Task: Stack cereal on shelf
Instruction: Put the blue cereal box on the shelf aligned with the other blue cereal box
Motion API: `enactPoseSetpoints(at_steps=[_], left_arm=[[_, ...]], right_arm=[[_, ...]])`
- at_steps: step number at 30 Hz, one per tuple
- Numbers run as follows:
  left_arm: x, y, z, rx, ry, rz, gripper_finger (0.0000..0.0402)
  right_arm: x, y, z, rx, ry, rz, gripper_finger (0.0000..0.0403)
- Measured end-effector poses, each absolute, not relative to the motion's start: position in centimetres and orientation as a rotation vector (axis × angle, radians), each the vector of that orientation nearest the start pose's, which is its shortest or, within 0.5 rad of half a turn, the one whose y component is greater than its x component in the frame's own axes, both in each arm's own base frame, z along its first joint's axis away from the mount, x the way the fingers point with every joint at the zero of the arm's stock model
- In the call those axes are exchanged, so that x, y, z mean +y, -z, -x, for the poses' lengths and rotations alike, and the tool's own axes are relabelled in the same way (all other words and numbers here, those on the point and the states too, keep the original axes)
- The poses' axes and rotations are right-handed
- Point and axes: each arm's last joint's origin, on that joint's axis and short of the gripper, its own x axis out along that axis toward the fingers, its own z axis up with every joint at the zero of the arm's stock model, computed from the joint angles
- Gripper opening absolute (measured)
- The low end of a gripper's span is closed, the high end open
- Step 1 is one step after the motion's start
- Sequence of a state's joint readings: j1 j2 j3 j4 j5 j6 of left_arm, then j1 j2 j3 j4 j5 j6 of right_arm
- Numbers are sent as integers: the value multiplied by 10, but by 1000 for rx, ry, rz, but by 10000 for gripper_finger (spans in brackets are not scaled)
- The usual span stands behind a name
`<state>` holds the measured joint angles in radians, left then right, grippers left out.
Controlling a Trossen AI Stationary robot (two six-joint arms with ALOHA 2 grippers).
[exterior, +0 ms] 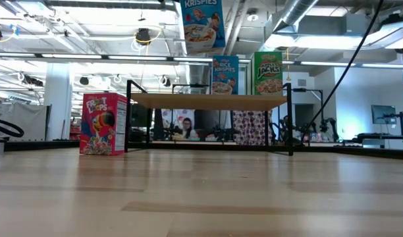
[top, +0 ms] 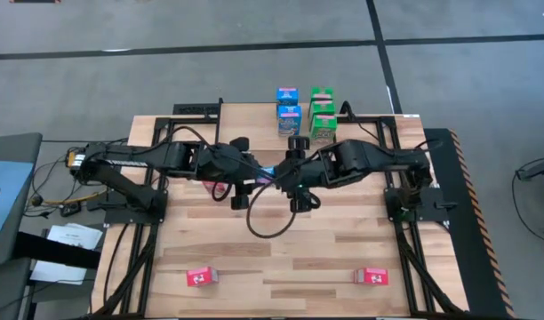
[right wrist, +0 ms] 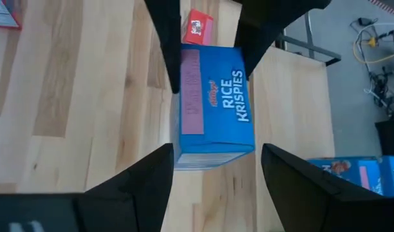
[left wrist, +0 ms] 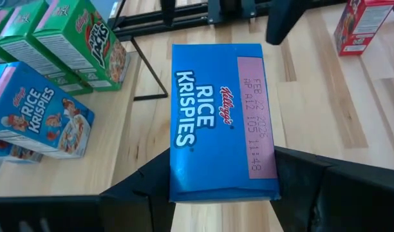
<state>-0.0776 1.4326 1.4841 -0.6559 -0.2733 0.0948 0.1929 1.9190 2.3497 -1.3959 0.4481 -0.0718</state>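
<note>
Bright, even light from ceiling strips [exterior: 89, 56] leaves only soft shadows on the table [top: 343, 258], with glare overhead in the low view and the near tabletop and wrist-view fingers [left wrist: 351, 193] blurred.

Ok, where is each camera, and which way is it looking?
High: above the table, looking straight down; both arms show.
Low: at table-top height, looking across at the shelf; no arm shows.
Left wrist: on the left arm, looking past the left gripper, shut on the blue box.
Right wrist: on the right arm, looking past the open right gripper at that box.
Shared: both wrist views see the same blue box.
</note>
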Motion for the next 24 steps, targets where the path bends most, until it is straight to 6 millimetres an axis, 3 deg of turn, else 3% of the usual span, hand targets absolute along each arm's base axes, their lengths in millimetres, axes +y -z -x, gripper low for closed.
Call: enactPoseSetpoints(at_steps=[24], left_arm=[[-18,-387,-306,566,-128,-286,181]], right_arm=[[57,-433,-360,903,187,393,260]])
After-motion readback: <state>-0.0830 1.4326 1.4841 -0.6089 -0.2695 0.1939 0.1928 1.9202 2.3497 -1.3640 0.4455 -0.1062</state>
